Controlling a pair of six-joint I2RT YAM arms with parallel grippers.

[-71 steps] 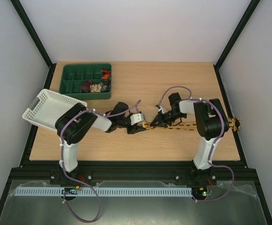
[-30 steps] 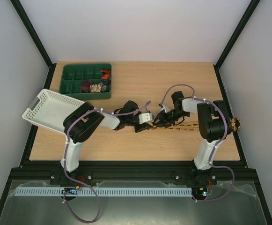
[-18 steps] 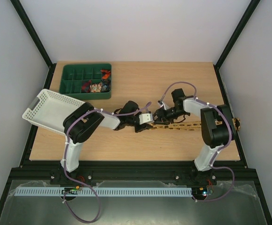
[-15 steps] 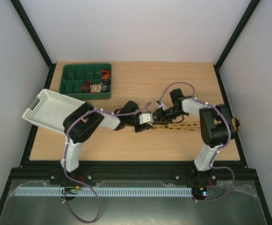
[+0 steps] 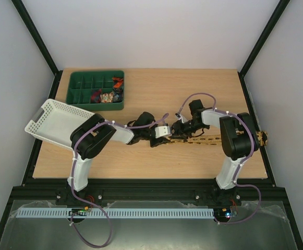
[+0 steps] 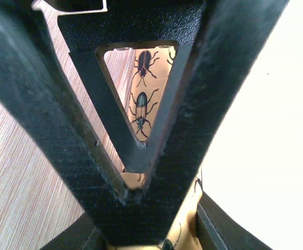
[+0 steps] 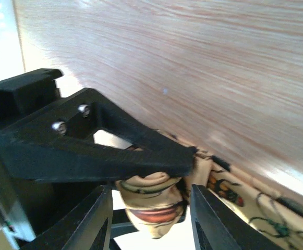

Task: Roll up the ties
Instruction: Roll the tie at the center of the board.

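Note:
The tan-gold tie (image 5: pixel 208 139) with small dark beetle marks lies as a long strip across the table's right half, its far end at the right edge (image 5: pixel 263 137). My left gripper (image 5: pixel 165 133) is shut on the strip's left end; the left wrist view shows the fabric (image 6: pixel 143 99) behind the closed fingers (image 6: pixel 141 192). My right gripper (image 5: pixel 179 130) sits right against it. In the right wrist view its fingers stand apart around the rolled end of the tie (image 7: pixel 152 208), with the left gripper's black finger (image 7: pixel 88 146) just above.
A green compartment tray (image 5: pixel 75 96) holding small coloured items stands at the back left. A white slotted basket (image 5: pixel 55 121) hangs over the table's left edge. Purple cables (image 5: pixel 195 99) loop over both arms.
My left gripper has moved right along the table with the tie's end, meeting the right gripper. In the last second only the right arm has shifted slightly.

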